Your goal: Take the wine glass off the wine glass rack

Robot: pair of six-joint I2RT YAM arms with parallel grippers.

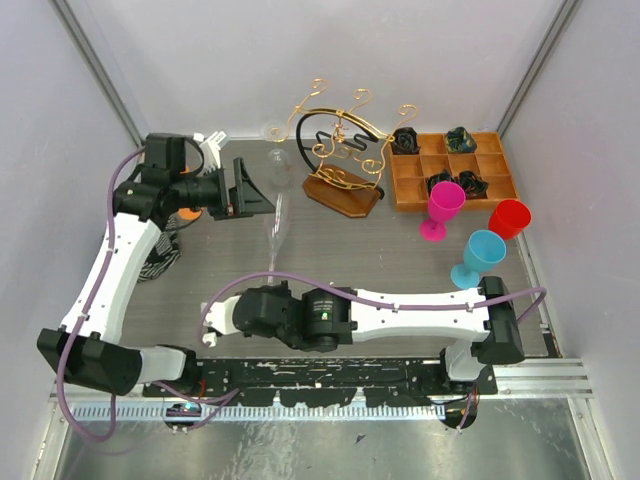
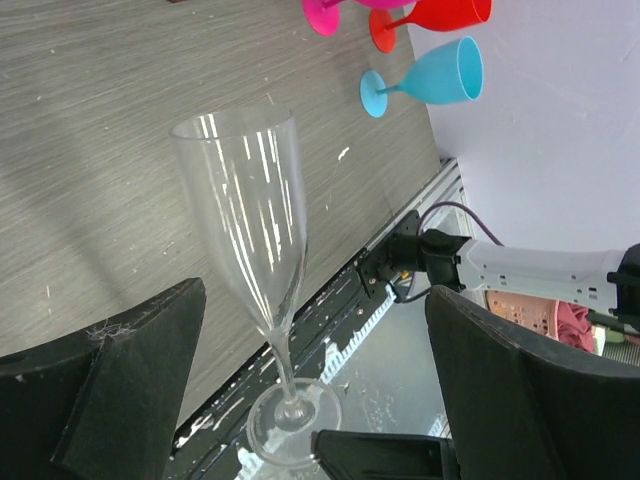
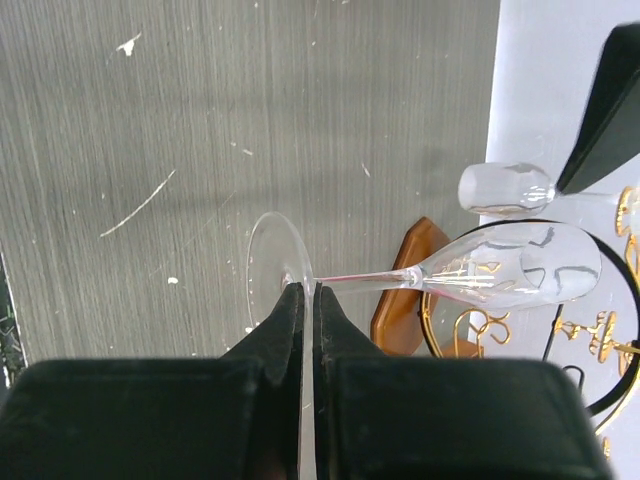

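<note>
The clear wine glass point(image 1: 276, 222) is off the rack, over the table to the left of it. My right gripper point(image 1: 268, 283) is shut on the rim of its foot; in the right wrist view point(image 3: 308, 290) the stem runs from the foot to the bowl point(image 3: 510, 270). My left gripper point(image 1: 262, 190) is open beside the bowl without touching it. In the left wrist view point(image 2: 315, 290) the glass point(image 2: 250, 220) shows between the spread fingers point(image 2: 120, 380). The gold wire wine glass rack point(image 1: 340, 140) stands on its brown oval base point(image 1: 343, 195) at the back.
A second clear glass point(image 1: 272, 130) hangs upside down from the left end of the rack. An orange compartment tray point(image 1: 455, 168) with dark items stands at the back right. Pink point(image 1: 443, 208), red point(image 1: 509, 218) and blue point(image 1: 480, 255) goblets stand in front of it.
</note>
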